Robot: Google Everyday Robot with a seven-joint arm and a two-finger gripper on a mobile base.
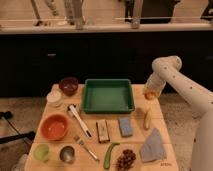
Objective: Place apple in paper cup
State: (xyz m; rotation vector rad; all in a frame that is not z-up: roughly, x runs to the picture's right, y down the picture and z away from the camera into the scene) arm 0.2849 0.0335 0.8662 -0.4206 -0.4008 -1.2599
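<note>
The pincer (151,90) is closed on the apple (149,94) at the counter's (159,122) far right edge. The paper cup (54,97) stands well apart on the left side, so carry the apple leftward, past the green tray (107,107).

Only one cam here: mounted high on the near side, tilted down, mid-range. The table (115,119) spreads left of the gripper (150,91) and toward us.
</note>
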